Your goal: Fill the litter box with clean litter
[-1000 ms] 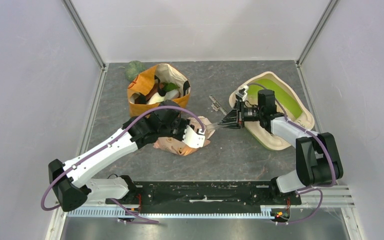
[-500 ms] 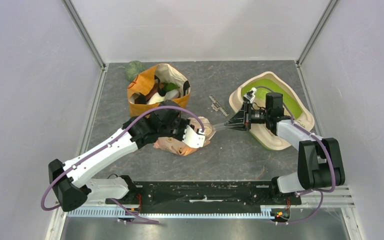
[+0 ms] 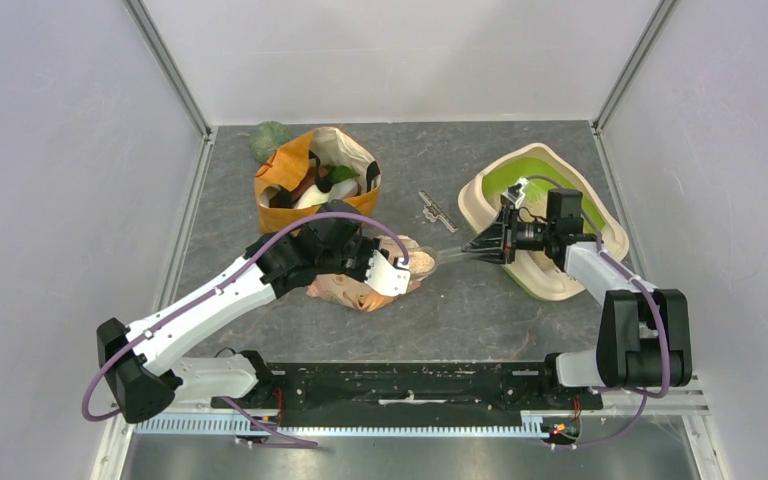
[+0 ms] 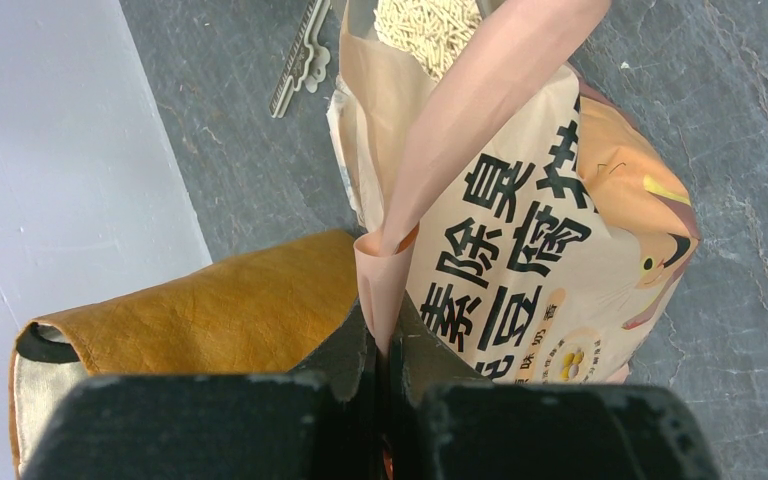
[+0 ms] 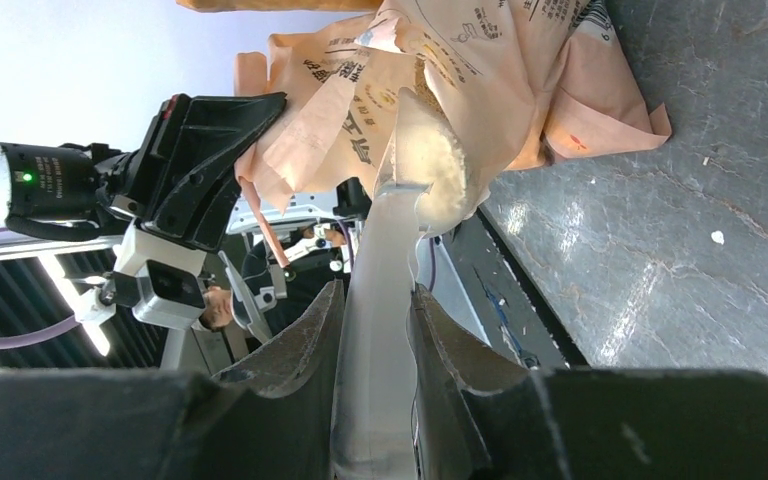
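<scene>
In the middle of the top view, the left pincer is clamped on the edge of the soft litter bag. The clean litter is loose and spills easily, so carry it level. It sits on the tip of the clear scoop, ahead of the right pincer clamped on the handle, just left of the litter box.

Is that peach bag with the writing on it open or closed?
Open. The left pincer pinches the bag by its top flap, and pale litter shows in its mouth.
</scene>
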`<state>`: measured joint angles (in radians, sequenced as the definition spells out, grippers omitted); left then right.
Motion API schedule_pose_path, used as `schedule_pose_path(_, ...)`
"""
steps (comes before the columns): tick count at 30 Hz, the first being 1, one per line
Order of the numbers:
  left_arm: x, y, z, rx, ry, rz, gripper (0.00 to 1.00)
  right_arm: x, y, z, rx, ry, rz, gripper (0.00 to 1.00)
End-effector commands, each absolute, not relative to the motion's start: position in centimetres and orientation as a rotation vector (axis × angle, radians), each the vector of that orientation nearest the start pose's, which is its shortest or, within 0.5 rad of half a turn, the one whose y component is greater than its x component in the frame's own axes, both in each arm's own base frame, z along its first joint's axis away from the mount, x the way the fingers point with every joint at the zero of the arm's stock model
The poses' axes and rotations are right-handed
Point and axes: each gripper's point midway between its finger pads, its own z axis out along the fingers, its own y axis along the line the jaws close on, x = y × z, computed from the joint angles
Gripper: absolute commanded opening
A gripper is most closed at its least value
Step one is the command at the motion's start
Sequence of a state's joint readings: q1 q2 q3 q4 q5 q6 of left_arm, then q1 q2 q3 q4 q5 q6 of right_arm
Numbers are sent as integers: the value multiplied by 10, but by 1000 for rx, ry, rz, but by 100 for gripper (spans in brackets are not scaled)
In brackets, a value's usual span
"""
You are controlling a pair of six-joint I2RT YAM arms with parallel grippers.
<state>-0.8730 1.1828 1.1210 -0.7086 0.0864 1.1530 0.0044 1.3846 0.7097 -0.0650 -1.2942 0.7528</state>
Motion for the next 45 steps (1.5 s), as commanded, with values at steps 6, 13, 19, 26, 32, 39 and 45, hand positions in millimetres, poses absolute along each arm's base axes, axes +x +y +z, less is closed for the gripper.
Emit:
schedule_pose_path(6,235,-254,238,1964,1123,34,2,249,158,202,108,2195,1901,0)
schedule_pose_path(13,235,-255,238,1966,1124,32,2,247,149,206,137,2179,1912,0)
schedule_pose_path(19,236,-257,239,1968,1120,32,2,247,142,209,159,2163,1913,0)
schedule_pose_path(26,236,-257,240,1969,1120,30,2,247,133,211,185,2146,1920,0)
schedule_pose_path(32,235,-257,239,1971,1122,29,2,246,129,213,192,2142,1924,0)
schedule_pose_path(39,236,-258,240,1972,1120,29,2,247,118,219,213,2114,1918,0)
schedule_pose_path(45,237,-258,241,1968,1123,29,2,254,103,229,245,2072,1903,0)
